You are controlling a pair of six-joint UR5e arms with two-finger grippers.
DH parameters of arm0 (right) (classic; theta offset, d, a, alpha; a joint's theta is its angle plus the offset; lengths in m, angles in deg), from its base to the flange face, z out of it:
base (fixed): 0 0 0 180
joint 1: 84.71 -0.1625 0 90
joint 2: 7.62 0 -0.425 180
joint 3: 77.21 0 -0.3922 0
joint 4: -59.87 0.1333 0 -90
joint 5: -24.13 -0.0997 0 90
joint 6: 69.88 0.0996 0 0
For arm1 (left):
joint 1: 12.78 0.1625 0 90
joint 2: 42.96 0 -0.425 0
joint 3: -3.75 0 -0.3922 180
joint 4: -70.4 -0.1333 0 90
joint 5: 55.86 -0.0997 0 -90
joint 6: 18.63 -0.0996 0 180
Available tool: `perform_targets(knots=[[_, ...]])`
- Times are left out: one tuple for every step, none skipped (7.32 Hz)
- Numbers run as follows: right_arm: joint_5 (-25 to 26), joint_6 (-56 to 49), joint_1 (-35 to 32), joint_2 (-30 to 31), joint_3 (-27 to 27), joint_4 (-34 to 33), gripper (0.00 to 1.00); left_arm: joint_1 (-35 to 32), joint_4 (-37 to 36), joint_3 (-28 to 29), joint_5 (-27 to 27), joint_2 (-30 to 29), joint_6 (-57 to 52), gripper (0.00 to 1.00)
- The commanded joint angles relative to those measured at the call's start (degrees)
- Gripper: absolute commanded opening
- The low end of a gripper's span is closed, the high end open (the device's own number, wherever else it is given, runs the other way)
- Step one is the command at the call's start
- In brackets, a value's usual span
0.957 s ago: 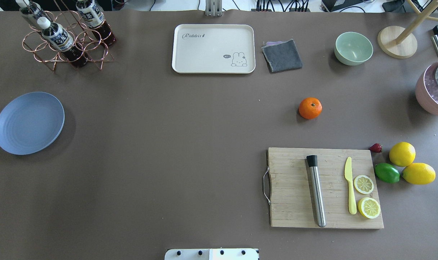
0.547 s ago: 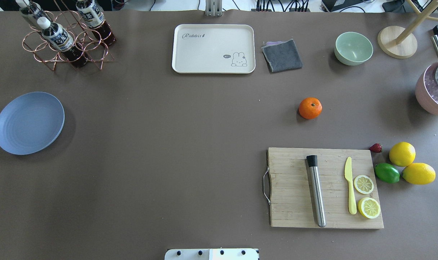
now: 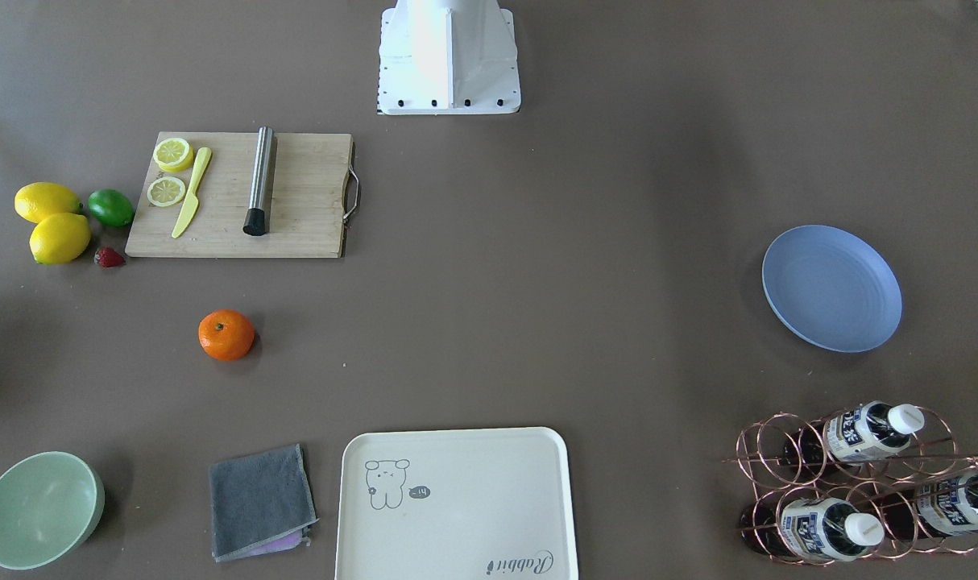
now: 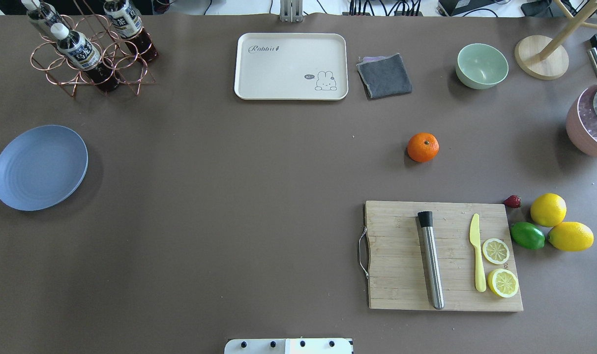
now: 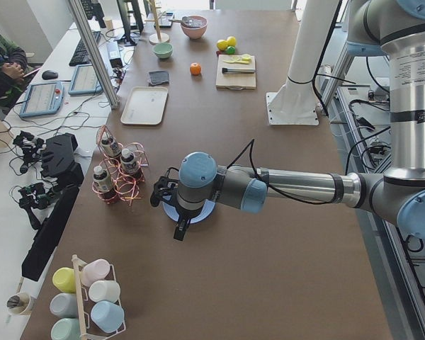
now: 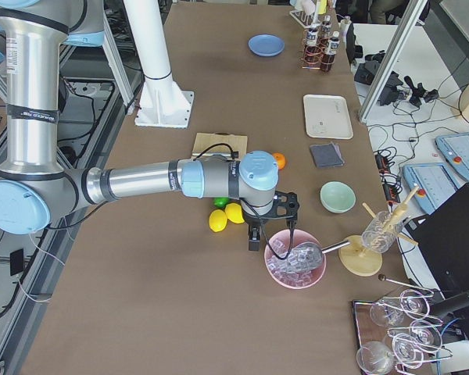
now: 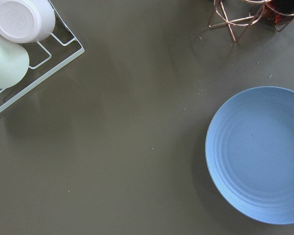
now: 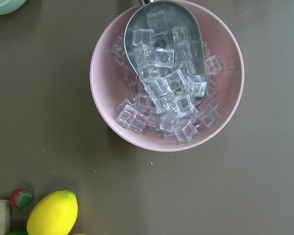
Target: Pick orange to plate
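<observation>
Orange sits loose on the bench around 2 o'clock in the overhead, plate way out at 9. Left arm hangs over the plate, right arm over the ice bowl, parked clear I guess. Jaws: can't tell open or closed, either side.

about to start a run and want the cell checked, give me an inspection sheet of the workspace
surface: brown table, no spills seen
job's things: orange on the table, beyond the cutting board; blue plate bare, on the robot's left side
clutter: knife, lemon slices, metal rod on the board; lemons, lime, tray, cloth, green bowl, bottles, ice bowl
grippers: left gripper near the plate, right gripper near the ice bowl; open or shut cannot tell
cables: black cable along the left arm
surroundings: person beside the table
</observation>
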Motion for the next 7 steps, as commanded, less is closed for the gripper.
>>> perform_targets(knots=[[0.0, 0.0, 0.0, 0.0, 0.0, 0.0, 1.00, 0.0, 0.1, 0.0, 0.0, 0.5, 0.0, 0.98], [-0.1, 0.0, 0.0, 0.0, 0.2, 0.0, 1.00, 0.0, 0.1, -0.1, 0.2, 0.5, 0.0, 0.98], [-0.1, 0.0, 0.0, 0.1, 0.2, 0.0, 1.00, 0.0, 0.3, -0.3, 0.3, 0.5, 0.0, 0.98], [-0.1, 0.0, 0.0, 0.2, 0.3, 0.0, 1.00, 0.1, 0.6, 0.1, 0.4, 0.5, -0.3, 0.98], [-0.2, 0.0, 0.0, 0.2, 0.5, 0.0, 1.00, 0.1, 0.6, 1.6, 0.4, 0.4, -0.1, 0.98], [-0.5, 0.0, 0.0, 0.0, 0.6, 0.1, 1.00, 0.2, 0.0, 1.7, 0.5, -0.1, 0.2, 0.98], [-0.7, 0.1, 0.0, -0.5, 0.7, 0.1, 1.00, 0.5, 0.1, 1.8, 0.7, -1.3, 0.2, 0.98]])
